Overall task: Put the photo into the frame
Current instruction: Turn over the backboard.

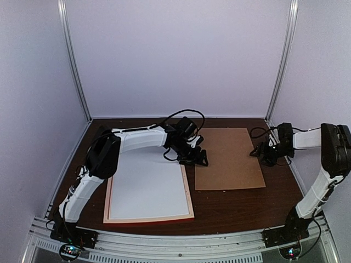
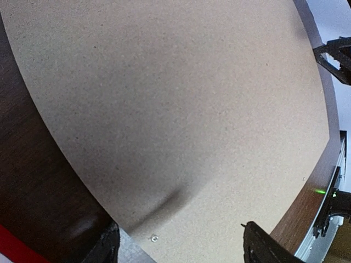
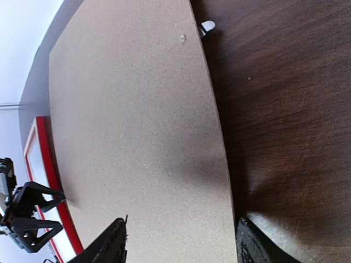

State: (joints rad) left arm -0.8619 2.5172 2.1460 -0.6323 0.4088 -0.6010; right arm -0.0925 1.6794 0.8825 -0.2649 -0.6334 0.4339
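**A:** Where's the thin-railed red rectangular picture frame (image 1: 148, 219)?

**B:** Flat on the dark brown wooden table (image 1: 247, 211), front left, with a white rectangular sheet (image 1: 148, 189) filling it. Photo's back or mat, I can't tell.

**A:** And the arms?

**B:** Both are at the plain brown backing board (image 1: 227, 159), which lies just right of the frame. The left gripper (image 1: 202, 159) hangs over its left edge, jaws spread wide. The right gripper (image 1: 259, 151) sits at the right edge, fingers apart too, gripping nothing.
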